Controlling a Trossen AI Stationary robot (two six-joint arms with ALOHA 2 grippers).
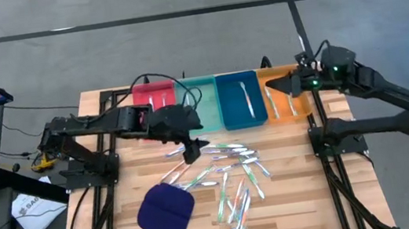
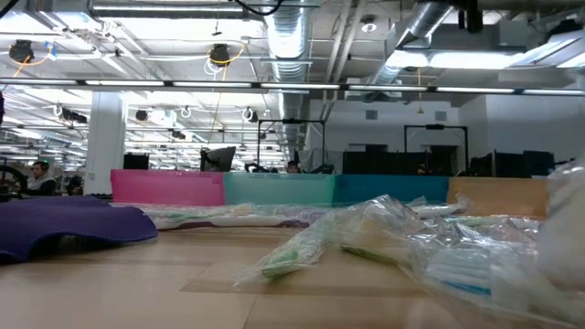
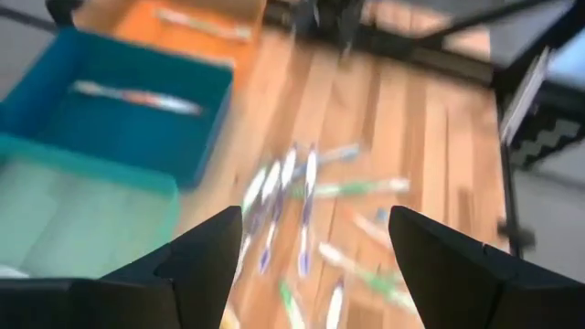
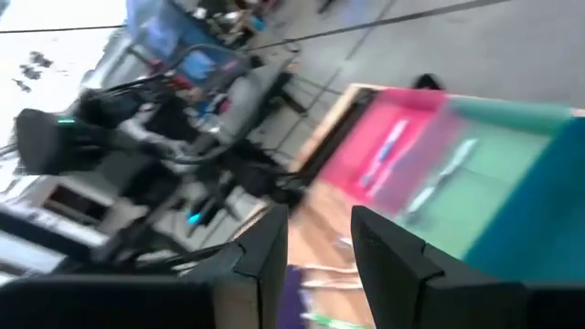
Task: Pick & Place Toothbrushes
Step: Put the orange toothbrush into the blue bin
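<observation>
High view: light wooden slatted bench, four rectangular plastic trays in a row along its far edge: red, teal-green, blue, orange. Red, blue and orange each hold one or two thin whitish toothbrushes; teal-green contents unclear here. Loose toothbrushes scattered mid-bench, beside dark blue rounded cloth pad. Left end effector hangs over the pile's far-left edge, right end effector over the orange tray. Bare wood at the bench's right side and near-left corner.

Low view: no arms visible; wrapped toothbrushes close to the lens, the pad at left, tray walls behind, room with desks and a person far left.

Left wrist view: fingers spread wide, nothing between them, pile below; one brush in the blue tray.

Right wrist view: fingers with a narrow gap, nothing visibly pinched; red and teal-green trays each show a brush.
</observation>
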